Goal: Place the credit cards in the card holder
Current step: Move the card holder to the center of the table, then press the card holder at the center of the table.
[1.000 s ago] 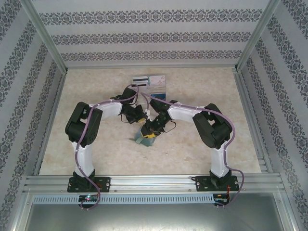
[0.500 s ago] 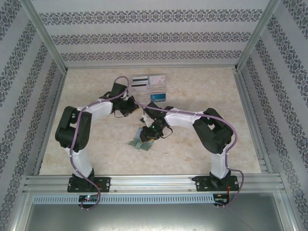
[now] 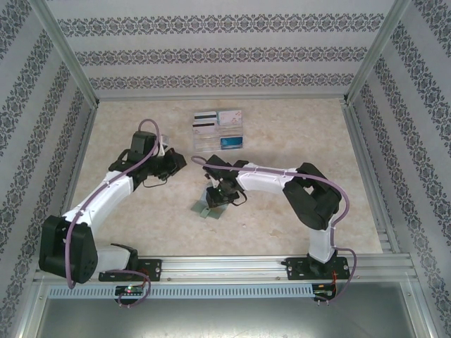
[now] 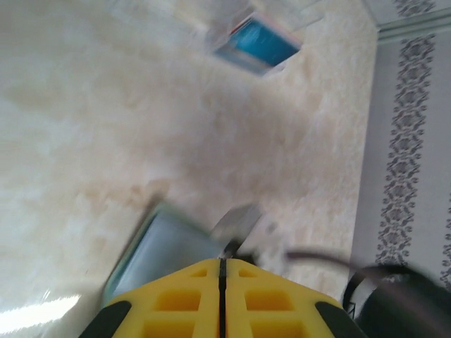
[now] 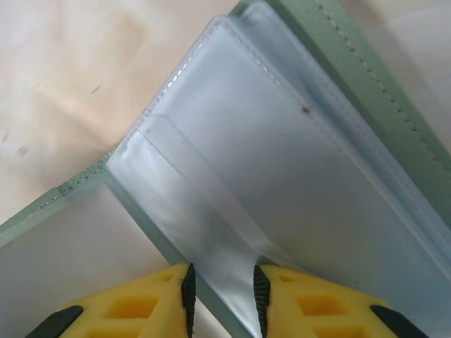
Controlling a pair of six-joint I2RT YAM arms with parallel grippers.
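Note:
The sage-green card holder (image 3: pixel 206 209) lies open at mid-table, and its pale pockets (image 5: pixel 282 148) show in the right wrist view. My right gripper (image 3: pixel 217 196) (image 5: pixel 222 289) is on top of it, jaws part open over a clear pocket leaf near the spine. My left gripper (image 3: pixel 177 163) (image 4: pixel 222 264) hovers to the left of the holder, shut with nothing visible between its jaws. The holder (image 4: pixel 158 246) appears blurred beyond its tips. The credit cards rest at the back: a white one with black stripes (image 3: pixel 204 120), a pale one (image 3: pixel 230 117) and a blue one (image 3: pixel 231 143) (image 4: pixel 257 41).
The cards sit on a clear plastic stand (image 3: pixel 211 141) near the back wall. Patterned walls and metal rails (image 3: pixel 211 267) enclose the marble-look table (image 3: pixel 296 127). Open room lies at the right and front of the table.
My left arm has swung back and to the left, away from the card holder. The right gripper has stayed on the holder, turning slightly.

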